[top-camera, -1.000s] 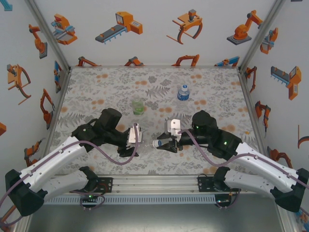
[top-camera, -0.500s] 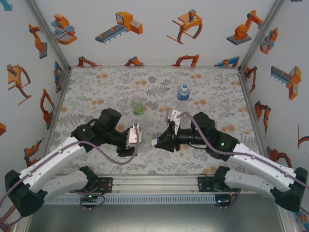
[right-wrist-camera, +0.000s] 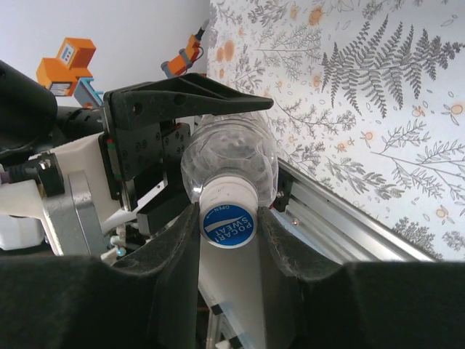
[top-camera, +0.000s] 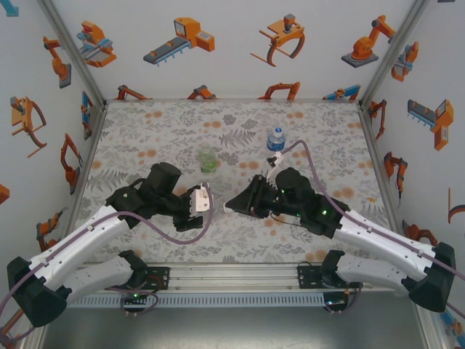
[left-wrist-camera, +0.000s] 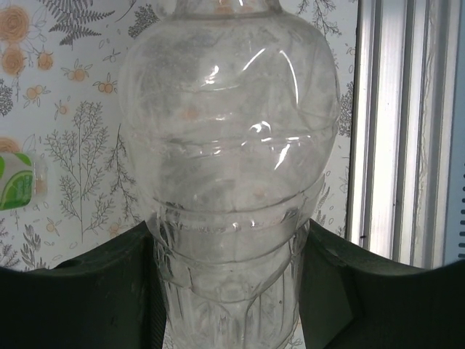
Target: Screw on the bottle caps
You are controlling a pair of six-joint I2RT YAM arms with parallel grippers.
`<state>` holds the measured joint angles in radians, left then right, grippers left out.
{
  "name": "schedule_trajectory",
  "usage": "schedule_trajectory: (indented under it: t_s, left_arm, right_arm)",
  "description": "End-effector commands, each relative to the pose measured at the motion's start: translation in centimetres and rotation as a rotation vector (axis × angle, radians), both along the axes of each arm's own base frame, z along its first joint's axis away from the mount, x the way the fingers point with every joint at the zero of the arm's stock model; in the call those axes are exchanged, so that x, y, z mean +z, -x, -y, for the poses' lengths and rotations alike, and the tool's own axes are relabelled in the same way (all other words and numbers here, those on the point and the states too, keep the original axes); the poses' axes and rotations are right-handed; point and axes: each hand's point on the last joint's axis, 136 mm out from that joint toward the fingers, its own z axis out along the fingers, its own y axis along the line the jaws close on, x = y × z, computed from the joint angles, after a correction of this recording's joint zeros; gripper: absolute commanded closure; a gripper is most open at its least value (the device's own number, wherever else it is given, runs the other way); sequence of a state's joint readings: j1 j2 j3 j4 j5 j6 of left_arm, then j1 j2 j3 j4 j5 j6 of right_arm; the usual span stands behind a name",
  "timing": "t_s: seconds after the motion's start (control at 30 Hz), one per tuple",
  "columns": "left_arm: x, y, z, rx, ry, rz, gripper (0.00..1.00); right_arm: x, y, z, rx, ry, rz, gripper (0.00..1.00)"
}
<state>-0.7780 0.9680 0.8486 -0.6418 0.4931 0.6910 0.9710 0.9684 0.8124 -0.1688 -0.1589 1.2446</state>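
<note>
At frame centre, above the desk (top-camera: 145,131), the left gripper (left-wrist-camera: 231,291) jaws clamp the colourless bottle (left-wrist-camera: 229,145) around its body and hold it tilted. The right gripper (right-wrist-camera: 227,251) jaws grasp the blue-topped cap (right-wrist-camera: 227,220) seated on the neck. Risk: a misaligned start may cross-thread the cap, and a loose clamp would let the bottle spin. The held bottle appears empty. Behind it stand the green bottle (top-camera: 208,161) and, further right, the blue-label bottle (top-camera: 275,139); their contents cannot be determined.

Clear colourless ribbed plastic bottle (left-wrist-camera: 229,145) sat dead centre, clamped low down between the left gripper's (left-wrist-camera: 229,298) two dark fingers (left-wrist-camera: 80,291). Fern-and-orange-flower printed tabletop (left-wrist-camera: 73,109) lay behind it. A green-tinted plastic bottle (left-wrist-camera: 16,182) was cut off at the left edge; a silver metal rail (left-wrist-camera: 392,131) ran along the right.
</note>
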Motion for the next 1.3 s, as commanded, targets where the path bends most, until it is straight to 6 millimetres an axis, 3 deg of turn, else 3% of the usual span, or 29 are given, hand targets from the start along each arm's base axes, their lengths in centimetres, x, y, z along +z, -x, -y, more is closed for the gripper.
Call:
schedule_trajectory:
  t_s: [0.0,0.1,0.2,0.4,0.57,0.67,0.83,1.27]
  left_arm:
    - [2.8,1.3,1.4,-0.099,0.123,0.037,0.98]
    - [2.7,1.2,1.4,-0.100,0.121,0.037,0.98]
    - [2.6,1.4,1.4,-0.104,0.124,0.029,0.99]
    - [2.7,2.4,1.5,-0.159,0.146,0.010,0.99]
    - [2.4,2.5,1.4,-0.162,0.135,-0.011,0.99]
    - [2.5,2.8,1.5,-0.178,0.138,-0.023,0.99]
    - [2.5,2.9,1.4,-0.180,0.137,-0.027,1.00]
    - [2.9,3.3,1.4,-0.191,0.151,-0.031,1.00]
  right_arm:
    - [2.7,-1.5,0.8,-0.087,-0.024,0.062,0.86]
    - [4.8,-1.3,1.4,-0.037,0.004,0.245,0.66]
    - [7.3,-0.2,1.8,0.080,0.059,0.504,0.55]
    - [10.0,3.6,1.9,0.378,0.149,1.021,0.47]
    - [9.9,8.0,1.4,0.708,0.162,1.403,0.43]
    - [9.3,9.1,1.0,0.834,0.166,1.560,0.43]
    - [8.3,9.5,0.3,0.937,0.180,1.692,0.43]
    - [7.4,9.5,-1.2,0.982,0.115,1.706,0.57]
